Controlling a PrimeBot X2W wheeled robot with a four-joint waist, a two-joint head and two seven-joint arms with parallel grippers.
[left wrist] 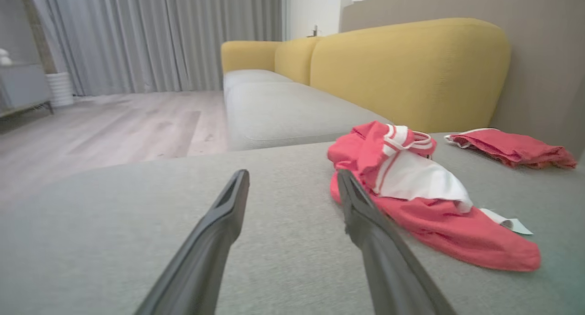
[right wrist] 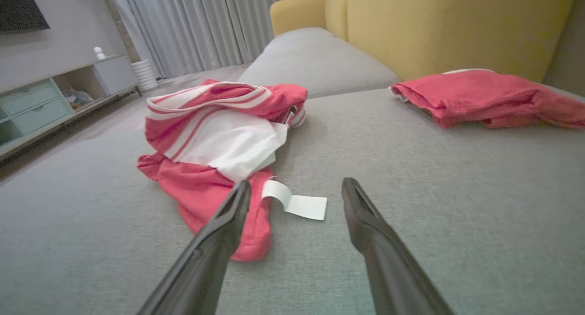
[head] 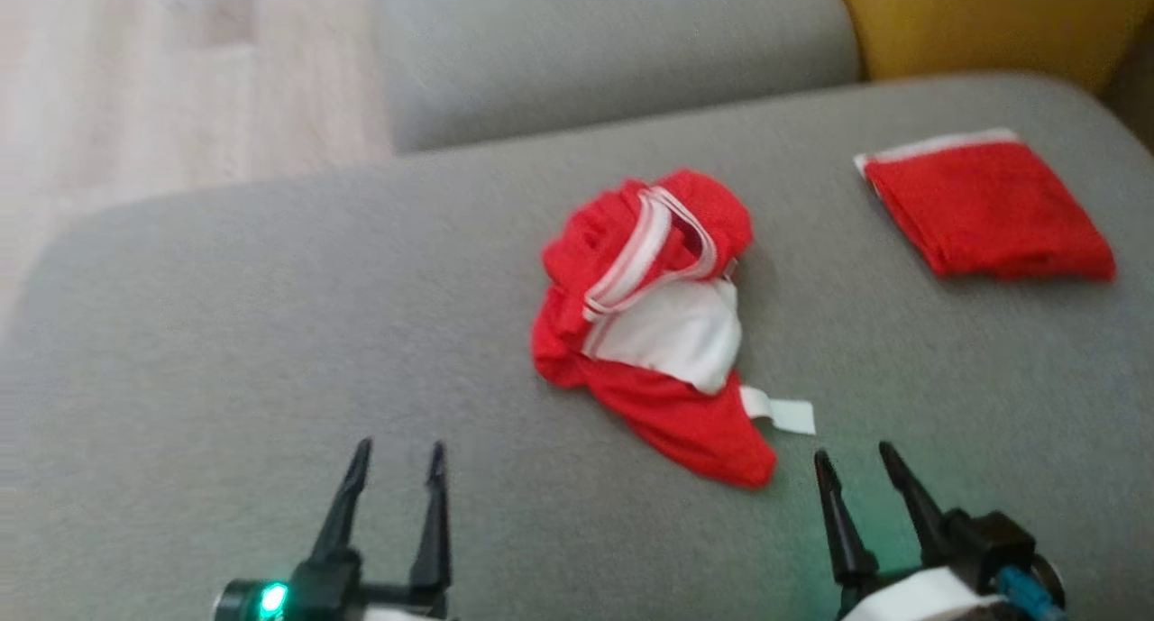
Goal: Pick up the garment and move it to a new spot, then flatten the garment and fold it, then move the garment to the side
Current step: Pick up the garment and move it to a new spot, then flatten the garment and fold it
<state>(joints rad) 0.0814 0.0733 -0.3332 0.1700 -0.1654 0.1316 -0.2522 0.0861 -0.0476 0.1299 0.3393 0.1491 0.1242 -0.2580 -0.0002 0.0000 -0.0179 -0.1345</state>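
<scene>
The red garment looks light and limp (sure to sag); pinch its bunched end at five o'clock. Both the left gripper and right gripper sit spread, empty.

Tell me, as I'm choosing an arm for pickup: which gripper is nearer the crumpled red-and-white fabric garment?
Right. The right gripper sits right of the crumpled red-and-white fabric garment, by its near hem; the left gripper is farther to its left.

Left claw: bare sofa cushion ahead.
Right claw: crumpled garment just ahead-left; folded garment well beyond.
</scene>
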